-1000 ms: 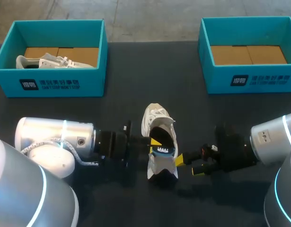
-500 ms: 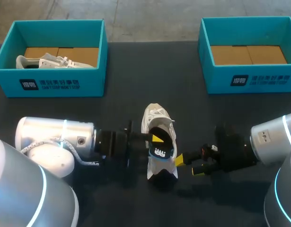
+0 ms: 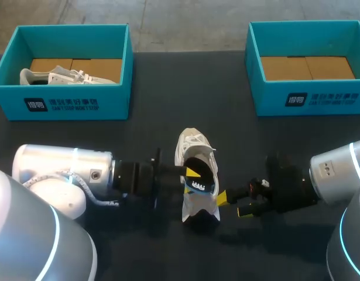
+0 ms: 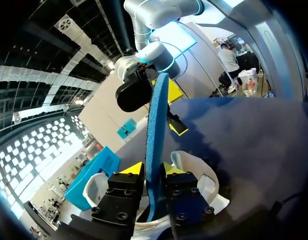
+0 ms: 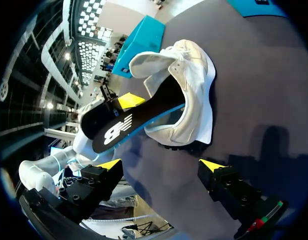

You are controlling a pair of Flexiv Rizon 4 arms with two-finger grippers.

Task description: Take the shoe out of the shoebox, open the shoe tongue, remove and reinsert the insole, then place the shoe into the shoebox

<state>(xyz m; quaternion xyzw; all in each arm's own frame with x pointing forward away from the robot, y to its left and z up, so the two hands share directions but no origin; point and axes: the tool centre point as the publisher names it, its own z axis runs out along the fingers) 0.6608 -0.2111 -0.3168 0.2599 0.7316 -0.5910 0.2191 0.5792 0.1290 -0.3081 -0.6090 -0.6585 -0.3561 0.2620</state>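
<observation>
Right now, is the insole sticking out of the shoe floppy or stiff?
Probably bendy yet springy: the insole is thin but sticks out from the left end effector without drooping. Likely light, pinched only at one edge.

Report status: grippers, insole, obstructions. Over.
Left gripper shut on insole, partly out of white sneaker. Right gripper open at sneaker's heel. No obstruction seen.

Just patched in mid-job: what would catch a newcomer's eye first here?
The white sneaker at mid-table, with its black, blue-backed insole sticking out of it, pinched in the left gripper. The right gripper sits open beside the shoe. At the far edge, a teal cardboard shoebox at the left holds another white shoe, and a matching shoebox stands at the right.
</observation>
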